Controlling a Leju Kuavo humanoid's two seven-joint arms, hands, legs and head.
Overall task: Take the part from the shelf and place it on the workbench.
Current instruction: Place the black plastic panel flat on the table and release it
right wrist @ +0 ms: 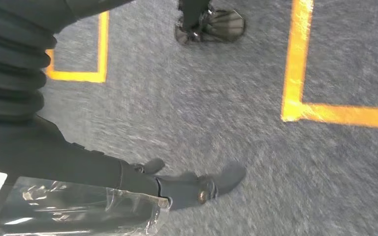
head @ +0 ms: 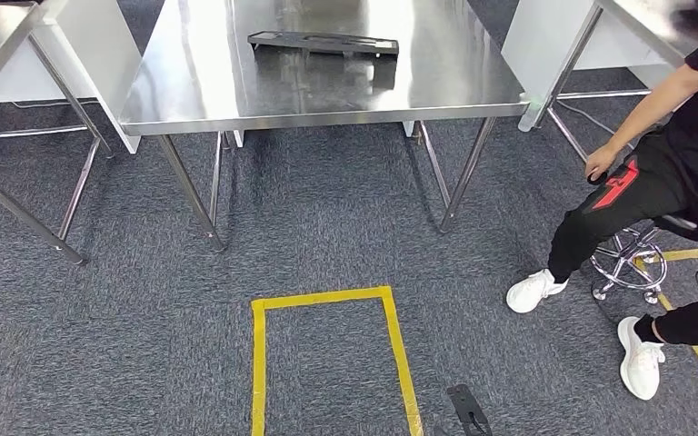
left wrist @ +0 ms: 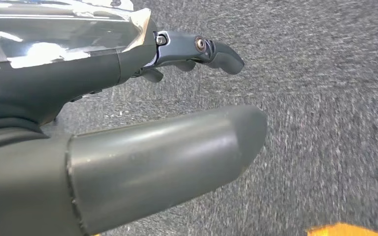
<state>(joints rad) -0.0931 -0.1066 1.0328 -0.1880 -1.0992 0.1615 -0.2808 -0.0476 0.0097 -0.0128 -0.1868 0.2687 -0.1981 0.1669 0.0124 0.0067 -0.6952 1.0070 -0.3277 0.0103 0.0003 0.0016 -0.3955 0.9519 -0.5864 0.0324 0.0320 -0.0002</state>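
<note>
Head view shows me the part (head: 323, 43) lying on the workbench (head: 191, 91), while my left hand (left wrist: 128, 113) and right hand (right wrist: 128, 187) hang with fingers apart, holding nothing.

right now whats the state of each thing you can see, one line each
part: lying flat on the workbench, nothing touching it
workbench: standing, carrying the part
left hand: holds nothing, fingers apart, hanging over carpet
right hand: holds nothing, over carpet
person: seated on a stool, beside the workbench
</note>
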